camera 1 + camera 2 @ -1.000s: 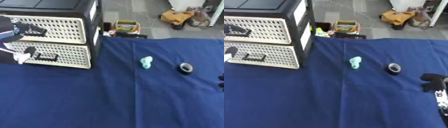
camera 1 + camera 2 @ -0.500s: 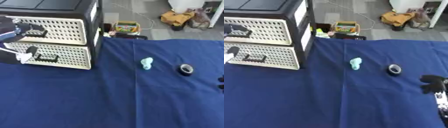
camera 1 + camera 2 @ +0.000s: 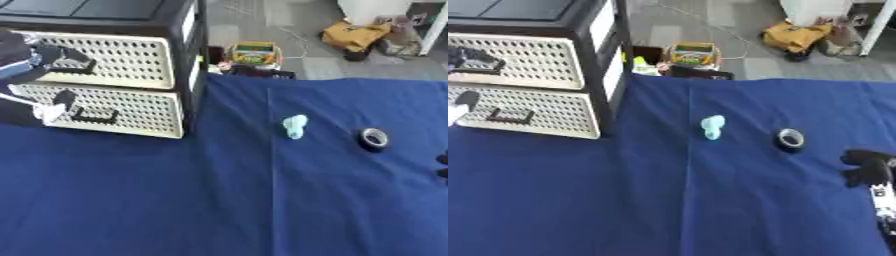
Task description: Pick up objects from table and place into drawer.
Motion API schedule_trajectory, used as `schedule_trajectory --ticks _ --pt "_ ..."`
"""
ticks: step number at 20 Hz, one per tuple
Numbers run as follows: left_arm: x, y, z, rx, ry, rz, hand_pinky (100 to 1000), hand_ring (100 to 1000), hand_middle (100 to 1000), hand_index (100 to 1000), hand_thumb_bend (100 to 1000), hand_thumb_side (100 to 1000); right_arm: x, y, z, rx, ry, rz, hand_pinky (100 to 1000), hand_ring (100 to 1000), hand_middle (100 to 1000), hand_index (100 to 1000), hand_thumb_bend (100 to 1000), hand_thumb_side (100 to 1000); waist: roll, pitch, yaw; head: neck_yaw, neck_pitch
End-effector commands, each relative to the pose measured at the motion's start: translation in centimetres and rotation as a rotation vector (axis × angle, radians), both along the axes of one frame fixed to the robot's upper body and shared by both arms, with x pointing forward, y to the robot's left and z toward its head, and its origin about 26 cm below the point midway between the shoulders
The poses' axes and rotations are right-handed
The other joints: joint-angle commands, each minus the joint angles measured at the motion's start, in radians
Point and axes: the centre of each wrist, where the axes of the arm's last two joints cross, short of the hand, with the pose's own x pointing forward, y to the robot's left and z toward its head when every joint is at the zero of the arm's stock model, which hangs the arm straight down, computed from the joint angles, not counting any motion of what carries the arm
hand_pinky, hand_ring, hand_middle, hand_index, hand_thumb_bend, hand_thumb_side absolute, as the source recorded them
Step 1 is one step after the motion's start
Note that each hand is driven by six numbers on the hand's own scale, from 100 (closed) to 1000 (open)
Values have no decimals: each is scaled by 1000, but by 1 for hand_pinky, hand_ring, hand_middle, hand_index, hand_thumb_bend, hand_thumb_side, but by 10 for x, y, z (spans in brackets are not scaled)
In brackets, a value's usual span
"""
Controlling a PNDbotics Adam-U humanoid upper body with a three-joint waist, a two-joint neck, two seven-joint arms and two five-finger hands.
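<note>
Drawer unit (image 3: 105, 75), black frame w/ two cream perforated drawers, stands at approx 10 o'clock on the blue cloth-covered table (image 3: 219, 200). Upper drawer (image 3: 114, 60) and lower drawer (image 3: 114, 110) both appear closed; contents not visible through the fronts.

Left hand (image 3: 31, 57) at 9 o'clock, up against the upper drawer front, fingers curled at its black handle (image 3: 74, 56); whether clamped on it, cannot tell.

Right hand (image 3: 866, 167) at 4 o'clock in the right eye view, raised above the table, fingers bent inward, holding nothing.

Task items, both on the cloth, outside drawers: small pale teal object (image 3: 295, 125) approx centre, toward 1 o'clock; black tape roll (image 3: 374, 138) near it at 3 o'clock, lying flat. Items apart from each other, well apart from drawer unit.
</note>
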Motion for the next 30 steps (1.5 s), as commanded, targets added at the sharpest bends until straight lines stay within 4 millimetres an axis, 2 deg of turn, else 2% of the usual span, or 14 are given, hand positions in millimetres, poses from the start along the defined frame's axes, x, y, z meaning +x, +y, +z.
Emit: schedule_trajectory --ticks 1,9,18,30 --pt "-6 12 14 12 -57 51 251 100 100 918 100 293 -2 0 6 -13 -20 3 632 711 382 710 181 870 3 -21 2 2 -12" --pt "2 19 7 25 -51 85 245 100 100 902 100 299 -2 0 6 -9 -24 4 633 712 382 710 180 870 3 -20 0 2 -16" --pt "7 15 1 53 -7 70 234 100 100 846 100 308 -2 0 6 -3 -22 4 634 713 383 710 179 870 2 -19 -4 4 -17" --pt "10 12 2 24 -45 64 251 100 100 799 100 293 -2 1 5 0 -20 7 637 715 382 709 179 870 4 -18 -8 8 -23"
